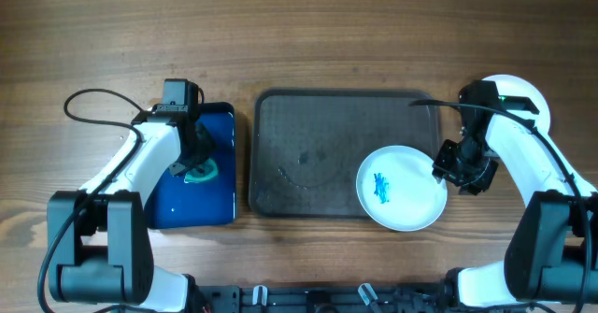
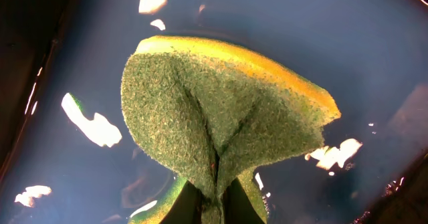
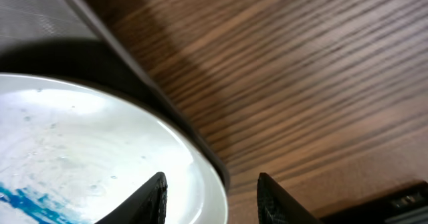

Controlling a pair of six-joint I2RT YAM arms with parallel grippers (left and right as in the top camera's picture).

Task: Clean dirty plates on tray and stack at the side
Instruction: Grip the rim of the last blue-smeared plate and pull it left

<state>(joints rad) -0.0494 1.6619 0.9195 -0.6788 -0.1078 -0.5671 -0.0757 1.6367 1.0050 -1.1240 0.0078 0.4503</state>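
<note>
Shows a dark tray [image 1: 308, 126] mid-table, with a white plate [image 1: 411, 206], smeared blue, on its near right corner. Places the right gripper [image 3: 210, 197] astride that plate's right rim, fingers apart. Places the left gripper [image 2: 214, 207] pinched tight on a folded green-and-yellow sponge [image 2: 221, 117] over a blue basin [image 1: 187, 206] left of the tray. Shows a second plate [image 1: 523, 84] at far right.
</note>
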